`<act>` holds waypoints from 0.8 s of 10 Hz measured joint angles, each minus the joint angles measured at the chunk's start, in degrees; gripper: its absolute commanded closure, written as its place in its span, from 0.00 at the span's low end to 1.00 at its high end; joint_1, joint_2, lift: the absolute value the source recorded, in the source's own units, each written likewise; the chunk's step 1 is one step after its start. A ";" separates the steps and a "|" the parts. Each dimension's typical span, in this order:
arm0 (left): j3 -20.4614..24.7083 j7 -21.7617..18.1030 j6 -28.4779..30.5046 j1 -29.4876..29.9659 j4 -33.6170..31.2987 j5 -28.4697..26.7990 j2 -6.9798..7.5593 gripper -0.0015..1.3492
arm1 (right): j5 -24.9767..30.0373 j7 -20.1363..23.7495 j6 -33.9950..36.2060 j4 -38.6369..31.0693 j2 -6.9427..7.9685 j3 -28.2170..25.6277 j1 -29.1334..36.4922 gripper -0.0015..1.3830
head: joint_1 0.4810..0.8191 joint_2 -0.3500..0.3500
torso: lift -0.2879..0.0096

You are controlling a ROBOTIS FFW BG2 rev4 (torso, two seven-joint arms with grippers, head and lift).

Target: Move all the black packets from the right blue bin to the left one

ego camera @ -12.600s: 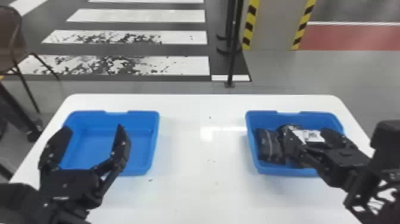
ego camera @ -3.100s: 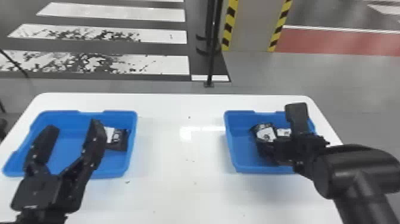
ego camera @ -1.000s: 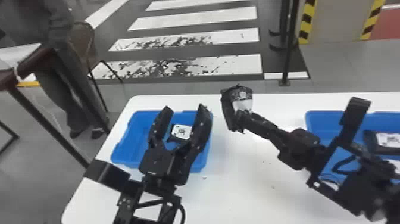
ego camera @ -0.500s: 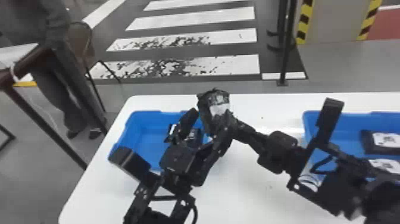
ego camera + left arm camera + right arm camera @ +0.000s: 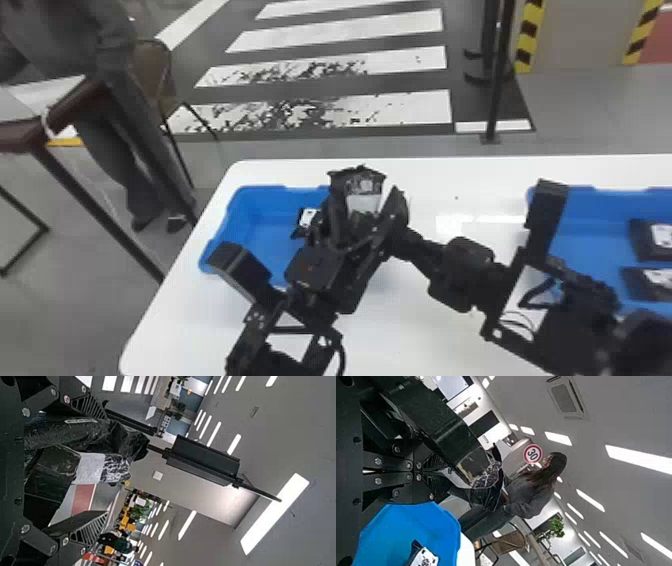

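You are looking at a glossy, creased black packet, its white label and patterned print facing the head camera and its top edge standing crumpled. Your left tool is keeping its fingers wide apart, one on each side of that packet, and is not clamping it. Your right tool is coming in from the right, its fingers pressing together on the packet's edge. In the left blue bin, just behind and left of your left tool, a labelled packet is lying near its fingers. Well to the right of both tools, past the right forearm, the right blue bin is holding an upper packet and a lower packet, both showing white labels. The white surface is carrying both bins.
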 measured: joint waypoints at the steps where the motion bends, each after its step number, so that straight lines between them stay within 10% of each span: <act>1: 0.29 0.15 0.83 0.09 -0.09 0.15 -0.08 0.63 | -0.08 -0.02 0.00 0.00 -0.09 0.35 -0.02 0.90 | 0.63 0.90 | 0.50; 3: 0.45 1.03 3.75 0.46 -0.70 1.42 -0.06 0.86 | -0.11 -0.03 0.02 -0.07 -0.30 1.08 -0.19 0.90 | 0.63 0.91 | 0.50; 5: 0.29 1.66 4.72 0.84 -1.45 1.93 0.07 0.87 | -0.12 -0.03 0.01 -0.07 -0.34 1.34 -0.19 0.88 | 0.63 0.91 | 0.50; 8: 0.41 1.78 1.76 1.43 -1.52 2.63 0.04 0.87 | -0.98 -0.03 -1.38 0.92 -0.30 1.40 0.06 0.06 | 0.63 0.92 | 0.50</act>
